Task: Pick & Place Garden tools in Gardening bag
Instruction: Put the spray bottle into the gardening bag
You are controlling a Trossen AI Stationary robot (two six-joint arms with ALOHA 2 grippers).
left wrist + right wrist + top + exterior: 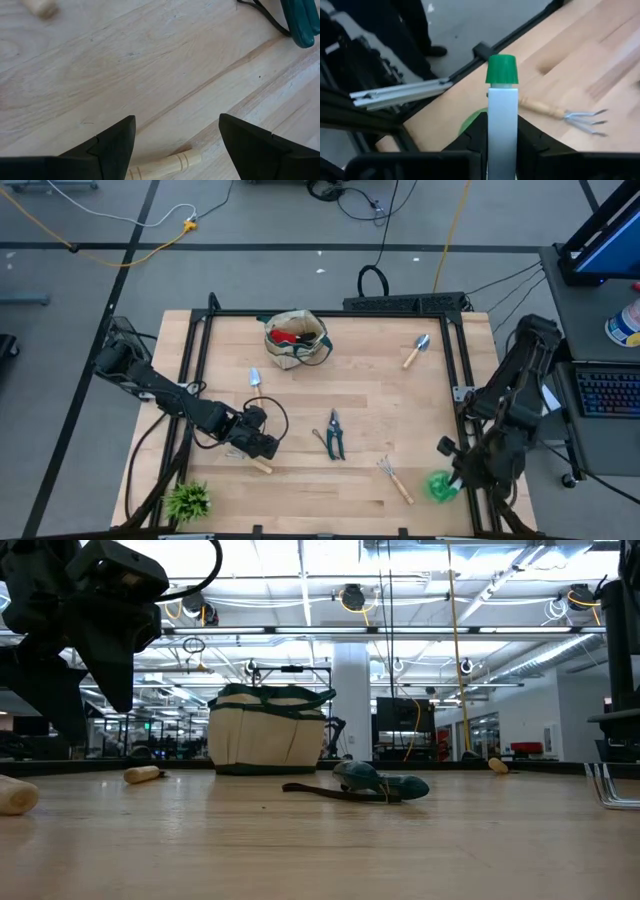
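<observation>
The right gripper is sitting at the front right corner of the table, and its jaws are clamped tight on the green spray bottle. From the right wrist view, the bottle's pale neck and green cap are standing up straight between the fingers.

The left gripper is hanging low near the front left part of the table, jaws spread wide and holding nothing. A wooden handle is lying on the boards right between its fingers, not yet gripped. That handle is poking out just in front of the gripper in the high view.

The bag is standing upright near the back edge, a little left of centre, with something red showing inside. A trowel is lying just in front of it. Another trowel is resting toward the back right corner. The shears are lying flat around the middle of the table, and a hand rake is lying near the front edge, just beside the bottle. A leafy plant is sitting at the front left corner.
</observation>
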